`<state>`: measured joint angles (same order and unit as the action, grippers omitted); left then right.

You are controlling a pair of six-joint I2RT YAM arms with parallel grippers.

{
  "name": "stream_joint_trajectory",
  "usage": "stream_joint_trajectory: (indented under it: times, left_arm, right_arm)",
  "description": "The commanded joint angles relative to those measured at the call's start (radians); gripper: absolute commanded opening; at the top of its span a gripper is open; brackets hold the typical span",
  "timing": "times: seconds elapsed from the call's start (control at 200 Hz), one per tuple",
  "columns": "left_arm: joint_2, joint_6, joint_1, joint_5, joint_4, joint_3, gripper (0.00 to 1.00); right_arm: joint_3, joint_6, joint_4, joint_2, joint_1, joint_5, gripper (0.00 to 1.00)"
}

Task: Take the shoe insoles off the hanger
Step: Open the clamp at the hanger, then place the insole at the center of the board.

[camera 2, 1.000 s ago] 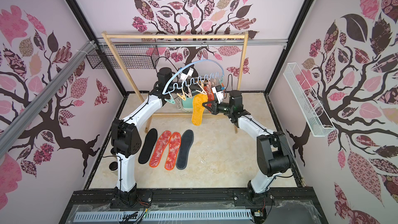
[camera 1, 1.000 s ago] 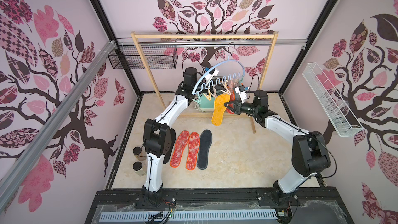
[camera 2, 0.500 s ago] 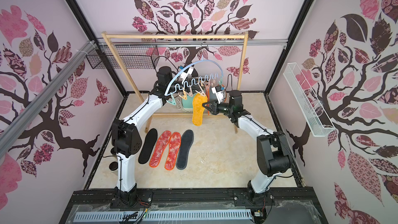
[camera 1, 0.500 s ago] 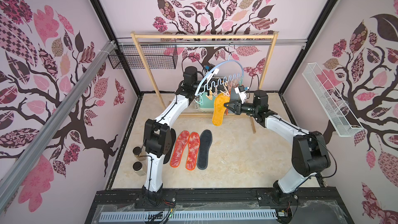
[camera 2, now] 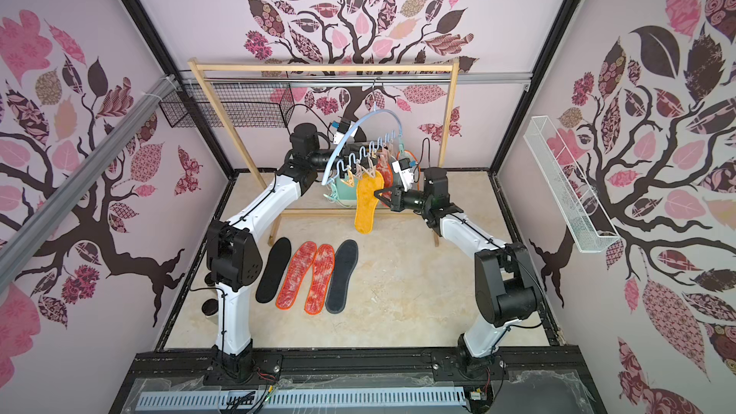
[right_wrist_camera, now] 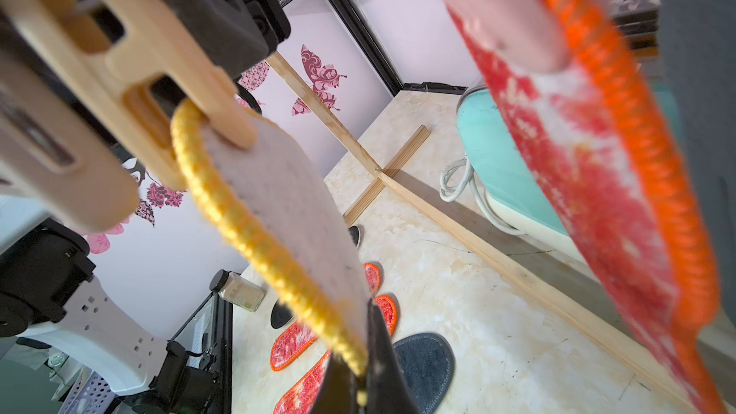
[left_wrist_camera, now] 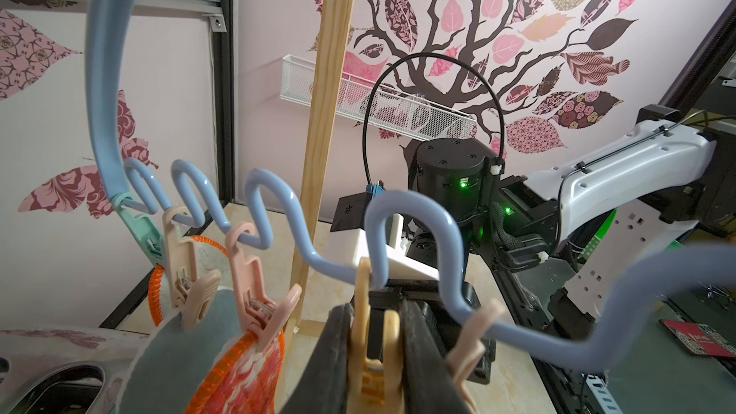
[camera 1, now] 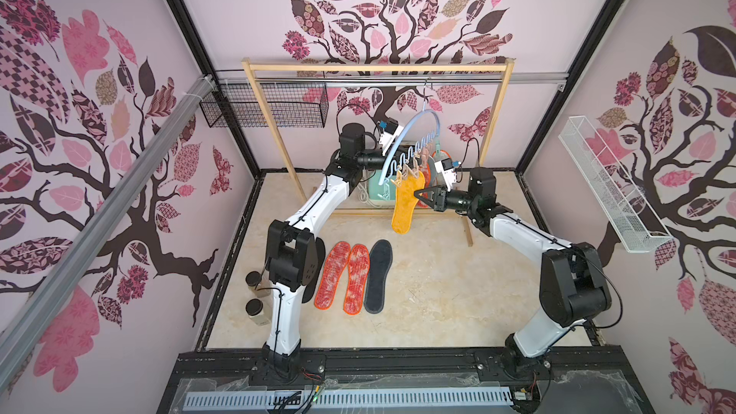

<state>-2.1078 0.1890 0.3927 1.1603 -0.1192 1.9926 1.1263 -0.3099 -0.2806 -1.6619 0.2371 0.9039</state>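
Your left gripper (left_wrist_camera: 376,386) has just squeezed shut on the beige clothespin (left_wrist_camera: 364,312) that holds the mustard insole (camera 1: 404,205). Your right gripper (right_wrist_camera: 358,376) stays pinched on that insole's edge. The insole still hangs from the pale blue hanger (left_wrist_camera: 101,73) and is probably about to come free. Four insoles (camera 2: 314,276) lie on the floor (camera 2: 418,284).
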Motion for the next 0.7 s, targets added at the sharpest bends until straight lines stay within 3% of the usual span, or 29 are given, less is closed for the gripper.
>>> stream_joint_trajectory:
  times: [0.0, 0.3, 0.695]
  left_arm:
    - [0.007, -0.012, -0.006, -0.006, -0.004, -0.019, 0.09]
    - [0.005, 0.046, -0.029, -0.018, -0.067, -0.014, 0.09]
    - [0.016, 0.046, -0.052, -0.016, -0.068, -0.044, 0.09]
  right_arm:
    - [-0.039, -0.116, -0.057, 0.01, 0.002, -0.046, 0.0]
    - [-0.175, -0.256, -0.014, 0.088, 0.043, -0.121, 0.0]
    - [-0.301, -0.243, 0.574, 0.406, 0.057, -0.145, 0.0]
